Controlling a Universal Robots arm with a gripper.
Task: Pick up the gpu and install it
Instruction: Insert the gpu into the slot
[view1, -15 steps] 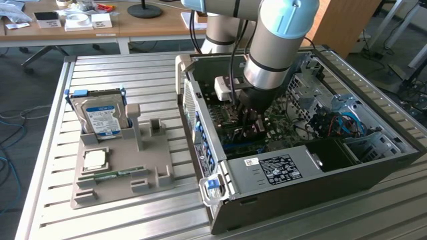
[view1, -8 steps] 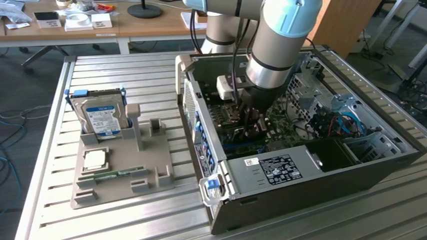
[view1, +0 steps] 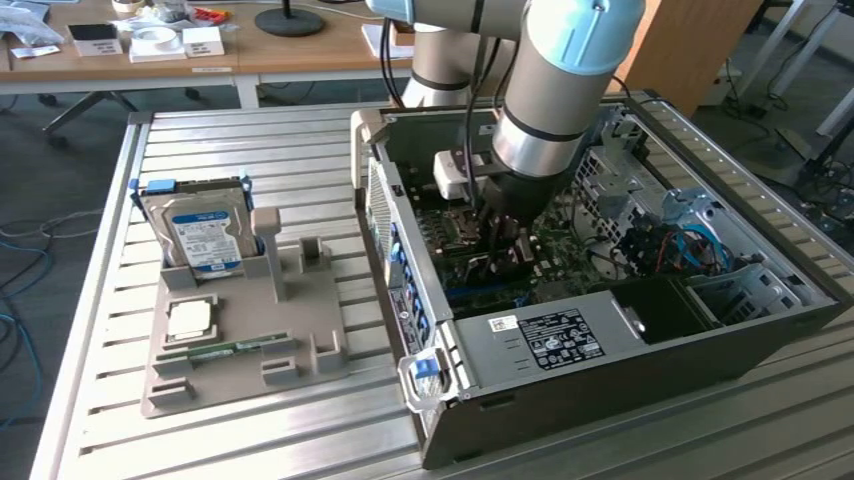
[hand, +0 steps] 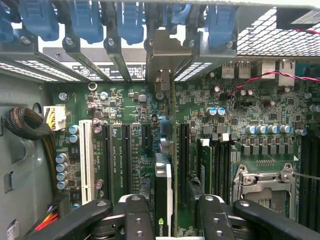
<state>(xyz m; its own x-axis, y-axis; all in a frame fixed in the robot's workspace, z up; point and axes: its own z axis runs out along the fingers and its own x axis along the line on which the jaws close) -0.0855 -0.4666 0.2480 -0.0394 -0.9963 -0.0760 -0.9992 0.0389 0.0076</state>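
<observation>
The gpu (hand: 162, 185) stands on edge between my gripper's (hand: 175, 200) black fingers (hand: 136, 215), a dark thin card with a white edge. It runs over the green motherboard (hand: 125, 105) in line with a black expansion slot. Its metal bracket (hand: 162, 55) reaches the rear slot openings of the case. The jaws are open around the card. In the exterior view my gripper (view1: 507, 250) reaches down into the open computer case (view1: 601, 350), over the motherboard.
Outside the case, a grey holder (view1: 240, 385) carries a silver hard drive (view1: 200, 235), a square processor chip (view1: 190, 320) and a green memory stick (view1: 227, 350). Blue latches (hand: 85, 20), a white slot (hand: 86, 155), a cable bundle (hand: 25, 125) and the processor socket (hand: 265, 185) surround the card.
</observation>
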